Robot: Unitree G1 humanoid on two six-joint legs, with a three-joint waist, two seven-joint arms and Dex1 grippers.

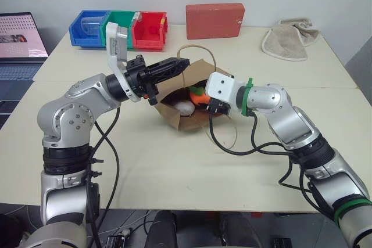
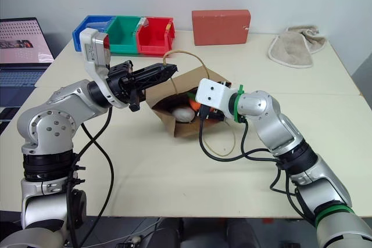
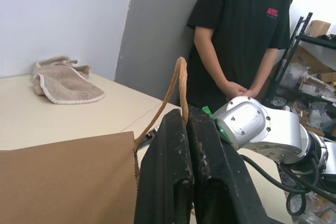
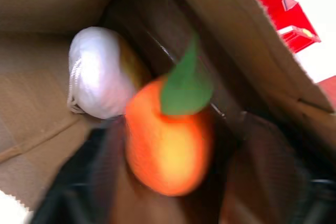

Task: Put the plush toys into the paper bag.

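Observation:
The brown paper bag (image 1: 174, 115) lies on its side on the table, mouth turned toward my right arm. My left gripper (image 1: 177, 65) is shut on its upper tan loop handle (image 3: 176, 85) and holds the mouth up. Inside lies the white plush toy (image 4: 97, 72), against the bag's wall. The orange plush toy (image 4: 168, 140) with its green leaf sits just to the right of it. My right gripper (image 4: 181, 156) reaches into the mouth, its fingers spread wide on either side of the orange toy, neither clearly pressing it.
At the table's back stand a red box (image 1: 214, 20) and blue, green and red bins (image 1: 119, 27). A beige towel (image 1: 289, 40) lies back right, a laptop (image 1: 20, 42) far left. A person (image 3: 236, 40) stands beyond the table.

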